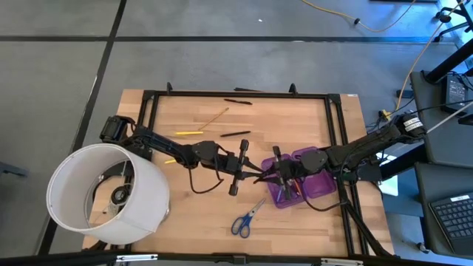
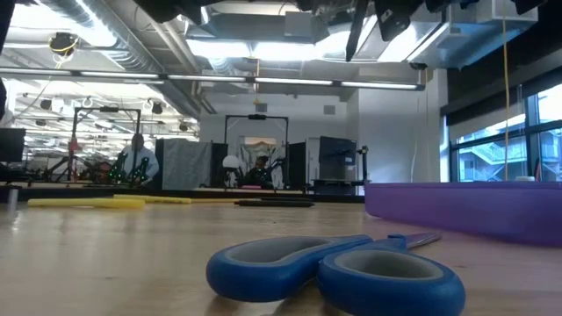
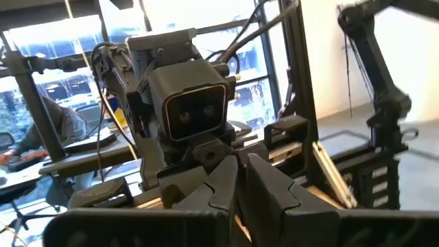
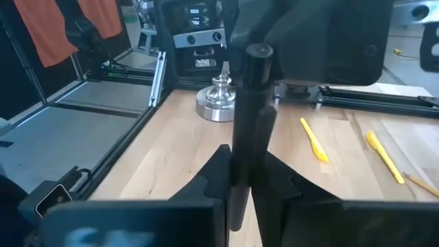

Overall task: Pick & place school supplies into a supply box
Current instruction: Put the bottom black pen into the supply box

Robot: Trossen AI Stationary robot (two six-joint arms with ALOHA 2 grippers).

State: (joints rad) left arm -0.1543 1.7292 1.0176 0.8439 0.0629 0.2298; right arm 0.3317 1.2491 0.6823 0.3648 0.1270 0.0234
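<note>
Right claw (image 4: 241, 180) around upright black marker (image 4: 248, 103).

Purple supply box (image 1: 319, 186), blue-handled scissors (image 1: 246, 218)

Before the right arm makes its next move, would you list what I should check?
1. Grip: the right gripper has its fingers closed on the upright black marker: ok.
2. Target: the purple supply box lies open-topped under that gripper in the high view: ok.
3. Left gripper is shut and very close to the right one. Whether it is clear of the marker: cannot tell.
4. The path near the box: the scissors lie beside it on the table, apart from it: ok.
5. All supplies boxed: scissors and a yellow pencil are outside: not ok.
</note>
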